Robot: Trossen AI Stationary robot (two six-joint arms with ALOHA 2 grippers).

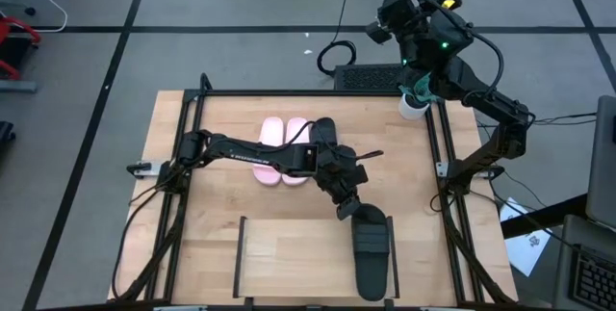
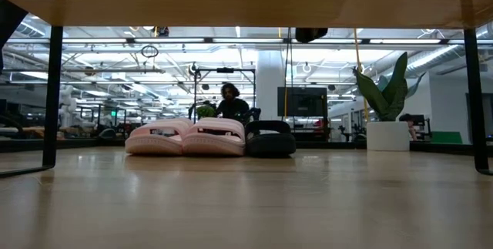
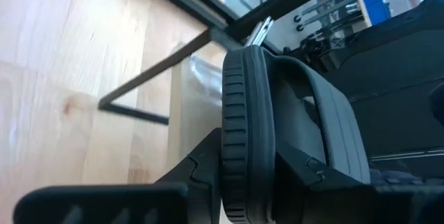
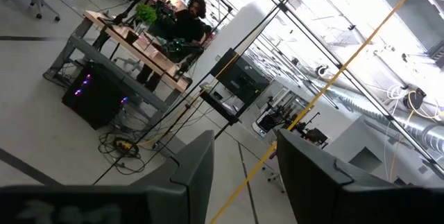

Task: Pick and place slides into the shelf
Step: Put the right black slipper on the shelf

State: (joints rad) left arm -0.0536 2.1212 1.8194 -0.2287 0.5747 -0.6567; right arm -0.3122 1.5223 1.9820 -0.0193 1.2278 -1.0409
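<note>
1. The left gripper point(image 1: 346, 207) reaches across the middle of the table point(image 1: 207, 253), and its fingers point(image 3: 201, 182) are clamped on the rim of a black slide point(image 1: 372, 253).
2. In the left wrist view that black slide point(image 3: 277, 127) stands on its edge between the fingers, its ribbed sole side facing the camera.
3. Seen from above, the held slide lies over the right end of the shelf point(image 1: 289, 258), next to the shelf's right black rail.
4. The pink pair point(image 1: 282, 147) sits side by side near the far middle of the table, partly under the left arm.
5. The second black slide point(image 1: 325, 133) rests just beside the pink pair, on its right.
6. The right gripper point(image 4: 243, 168) is raised beyond the table's far right corner, its fingers apart and holding nothing.
7. A person point(image 2: 229, 102) sits at a desk in the room behind.
</note>
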